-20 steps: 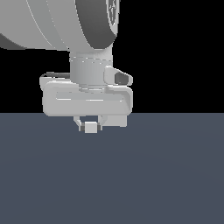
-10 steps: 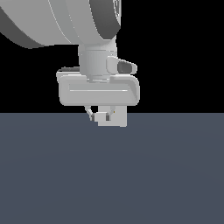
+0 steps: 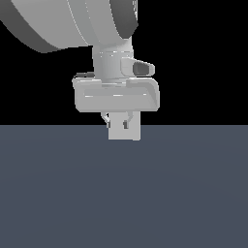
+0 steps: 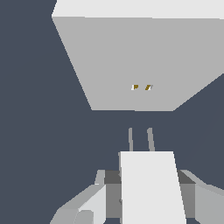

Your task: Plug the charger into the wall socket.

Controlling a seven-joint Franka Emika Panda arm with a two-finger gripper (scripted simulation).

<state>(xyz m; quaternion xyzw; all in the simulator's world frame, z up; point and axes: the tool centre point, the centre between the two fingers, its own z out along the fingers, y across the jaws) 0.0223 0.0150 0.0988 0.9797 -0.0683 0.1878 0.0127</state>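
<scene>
Fingers (image 4: 89, 205) of your pale grey hand (image 4: 146, 197) sit close against both flanks of the small plain white cube charger (image 4: 151, 188), so it is clamped on the cube with only the cube's width between them. In the wrist view two thin grey prongs (image 4: 140, 139) reach out from the charger's front face, aimed at the upright flat light-grey square wall socket (image 4: 131, 65), and their tips stop just short of it. Its two tiny yellowish dots (image 4: 141, 87) lie near 12 o'clock from the prongs. In the exterior view you see the hand (image 3: 116, 123) low over the dark blue-grey bench (image 3: 124, 193), with the socket plate (image 3: 124, 131) right behind the fingers, near 6 o'clock below the wrist.
</scene>
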